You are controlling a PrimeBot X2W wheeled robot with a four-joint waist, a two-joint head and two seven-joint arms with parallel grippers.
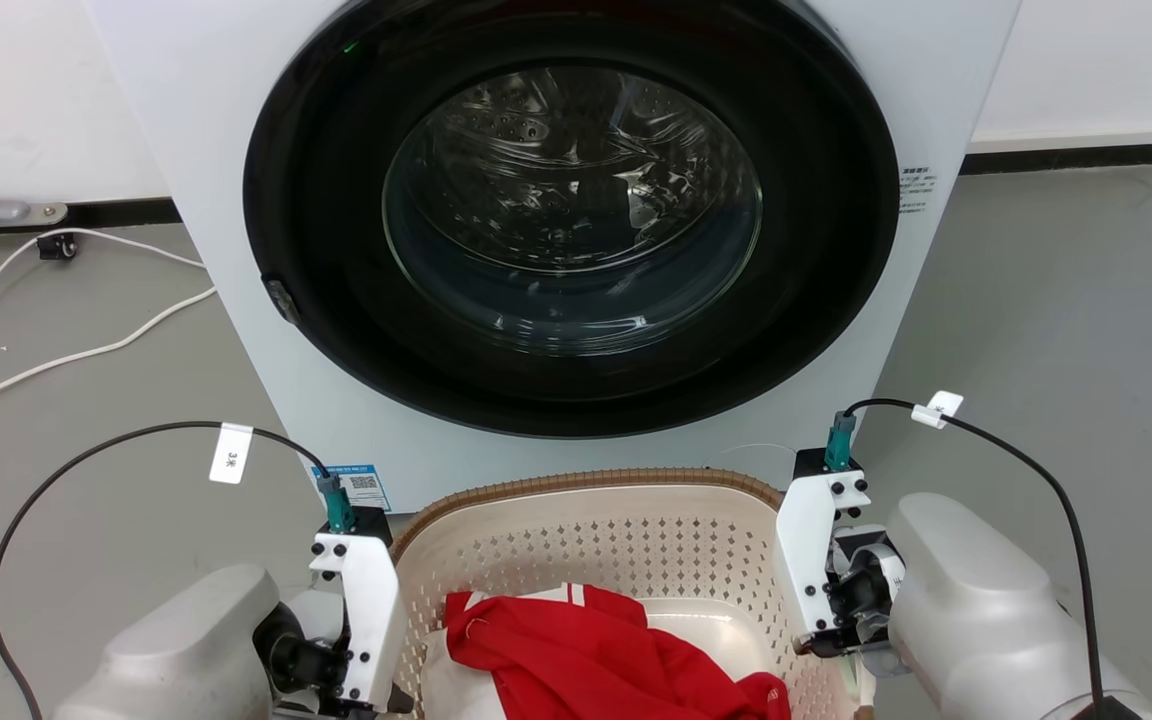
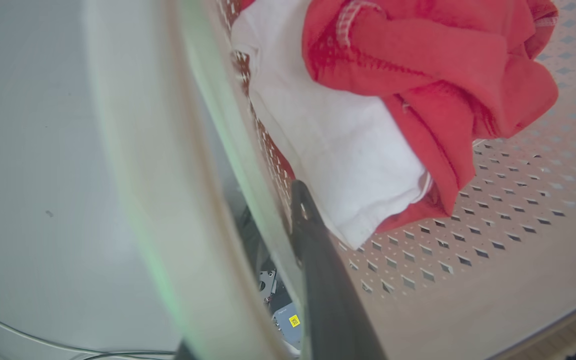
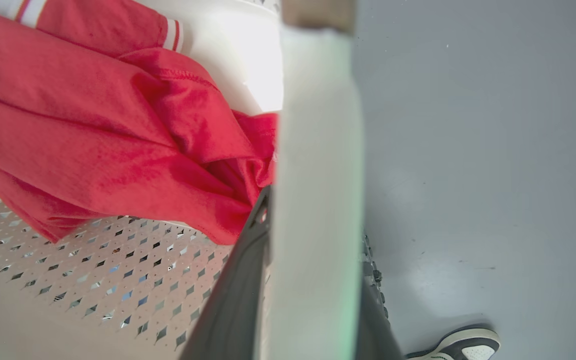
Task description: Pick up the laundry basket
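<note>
Currently cream perforated plastic laundry basket (image 1: 586, 545) spans lower centre; right gripper (image 3: 315, 220) clamps its white handle (image 3: 318, 150), left gripper (image 2: 228, 240) straddles rim (image 2: 168, 200), closure unclear.

The laundry basket (image 1: 596, 545) is cream. Its walls are patterned with rows of small diamond-shaped holes, and its rim (image 1: 586, 481) is brown with a woven look. Inside the basket lies a red garment (image 1: 596, 655) with white stripes along one edge, over a plain white cloth (image 2: 338, 150). Behind the basket, the washing machine (image 1: 176, 150) is white, with a glossy black door ring round clear glass and a small blue sticker (image 1: 361, 487) low on its front. The floor (image 1: 1056, 300) around the basket is plain grey, and white cables (image 1: 86, 353) trail across it to the basket's left. Beyond the basket's right side is what looks like a shoe (image 3: 460, 345), dark grey and white.
</note>
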